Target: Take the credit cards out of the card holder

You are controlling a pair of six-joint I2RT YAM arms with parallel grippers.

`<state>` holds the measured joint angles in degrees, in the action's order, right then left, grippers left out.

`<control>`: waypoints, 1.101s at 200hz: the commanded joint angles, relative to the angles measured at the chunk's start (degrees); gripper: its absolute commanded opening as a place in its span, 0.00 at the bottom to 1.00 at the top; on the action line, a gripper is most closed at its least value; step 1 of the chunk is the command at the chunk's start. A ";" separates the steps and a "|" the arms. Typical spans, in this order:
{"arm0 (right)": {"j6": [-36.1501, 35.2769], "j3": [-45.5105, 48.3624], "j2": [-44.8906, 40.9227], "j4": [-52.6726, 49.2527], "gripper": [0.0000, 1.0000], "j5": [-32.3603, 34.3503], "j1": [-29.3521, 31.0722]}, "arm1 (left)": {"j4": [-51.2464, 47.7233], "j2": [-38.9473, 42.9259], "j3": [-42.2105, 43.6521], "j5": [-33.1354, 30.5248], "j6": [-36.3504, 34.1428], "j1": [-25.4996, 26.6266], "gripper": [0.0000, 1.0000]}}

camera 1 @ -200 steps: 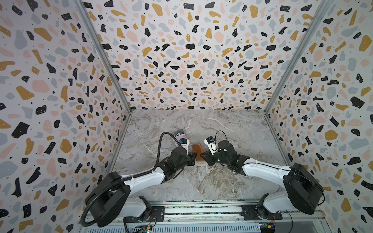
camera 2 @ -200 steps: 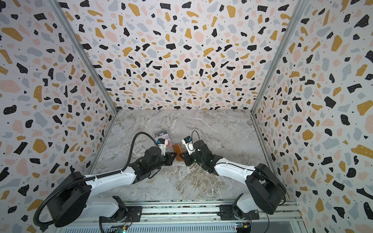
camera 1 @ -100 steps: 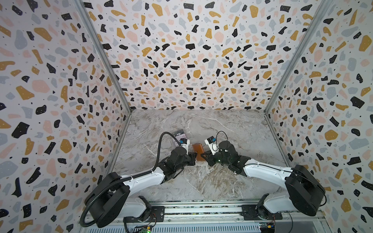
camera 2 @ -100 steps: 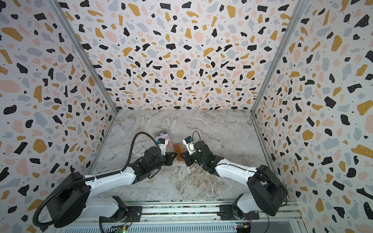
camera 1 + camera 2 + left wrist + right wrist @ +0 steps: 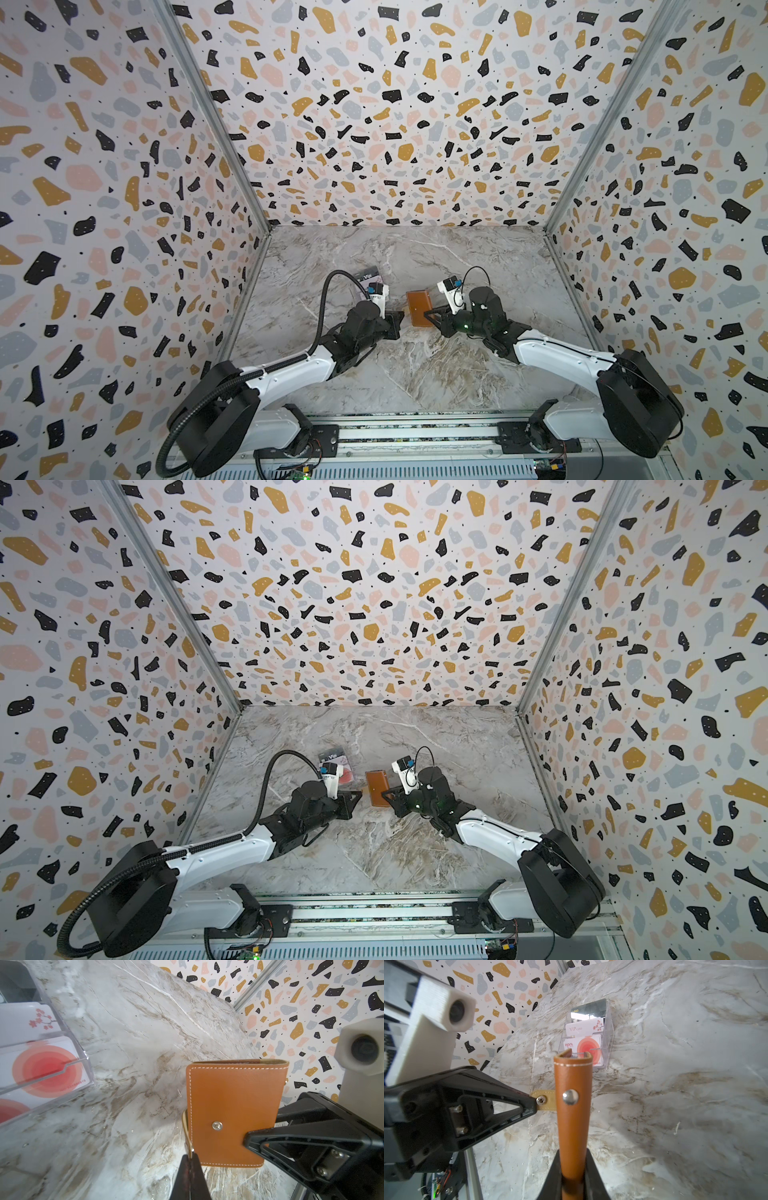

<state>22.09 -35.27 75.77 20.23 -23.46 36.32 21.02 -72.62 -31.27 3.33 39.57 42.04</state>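
The closed tan-brown card holder (image 5: 418, 306) (image 5: 376, 786) is held upright above the marble floor between both grippers. My right gripper (image 5: 573, 1152) (image 5: 429, 316) is shut on its spine end, holding it upright. My left gripper (image 5: 190, 1156) (image 5: 359, 796) is shut on the tip of the snap tab strap (image 5: 545, 1103), which is unsnapped and pulled away from the cover (image 5: 234, 1113). The bare snap stud (image 5: 217, 1125) shows on the cover. Any credit cards inside the card holder are hidden.
A clear plastic case (image 5: 68, 1047) (image 5: 609, 1028) lies behind my left gripper. It holds white cards with red circles (image 5: 588, 1046) (image 5: 347, 775) and a dark Vip card (image 5: 367, 276). Speckled walls close in the back and both sides.
The left jaws have closed the last bit onto the strap tip. The card holder and my right arm have moved a little to the right; my left arm has barely moved.
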 commanded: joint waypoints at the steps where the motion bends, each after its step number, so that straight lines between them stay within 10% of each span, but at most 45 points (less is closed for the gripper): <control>1: 0.63 0.17 -1.67 2.18 0.04 -3.12 -1.00 | 0.81 1.43 0.64 -0.61 -1.73 -0.21 0.00; 53: 3.87 2.79 -3.36 7.06 0.05 -15.05 -6.91 | -0.57 2.18 1.51 -2.36 -1.93 -0.84 0.00; 108: 10.02 5.04 -2.69 16.18 0.05 -31.40 -13.51 | 4.75 1.78 3.46 1.66 -2.22 -1.44 0.25; 220: 42.52 11.86 3.32 62.84 0.06 -45.71 -19.43 | 29.46 -0.03 8.23 19.13 -2.62 -1.45 0.40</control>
<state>52.71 -24.03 77.62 63.68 -64.12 17.78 38.94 -72.01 -24.03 16.91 36.86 40.77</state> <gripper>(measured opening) 0.158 0.396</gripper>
